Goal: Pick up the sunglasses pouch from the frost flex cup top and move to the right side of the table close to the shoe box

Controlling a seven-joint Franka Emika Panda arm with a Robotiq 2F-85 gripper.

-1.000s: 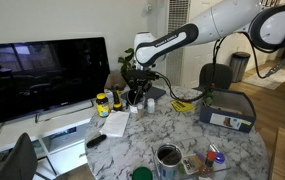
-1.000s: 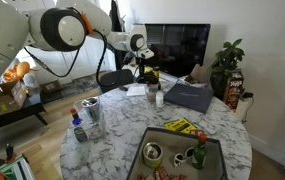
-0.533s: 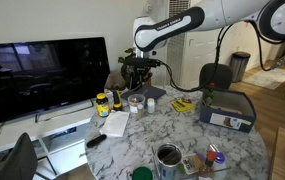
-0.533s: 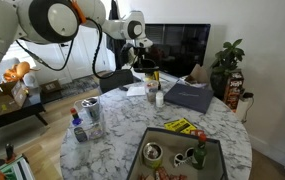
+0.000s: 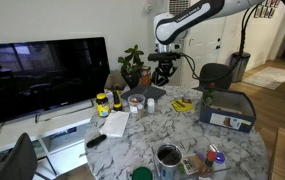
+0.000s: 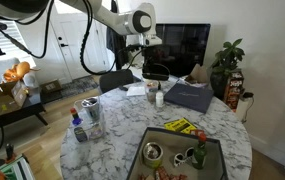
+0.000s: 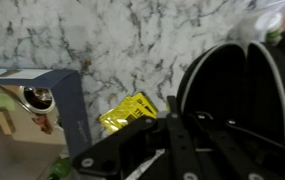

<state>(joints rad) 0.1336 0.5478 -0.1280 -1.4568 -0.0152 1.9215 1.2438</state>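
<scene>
My gripper hangs high above the far side of the marble table and is shut on the small black sunglasses pouch, which dangles from the jaws. The frost flex cup, whitish with a pale round top, stands bare on the table, below and to the left of the gripper. The grey-blue shoe box lies at the right end of the table; it also shows in an exterior view and at the left of the wrist view. In the wrist view the black jaws fill the bottom.
A yellow packet lies on the marble between cup and box, also in an exterior view. A yellow bottle, a dark tin, a tray, a TV, a plant and a black chair are around.
The gripper has lifted from the cup's top and swung up and toward the box side with the black pouch in it. The cup's top is now bare.
</scene>
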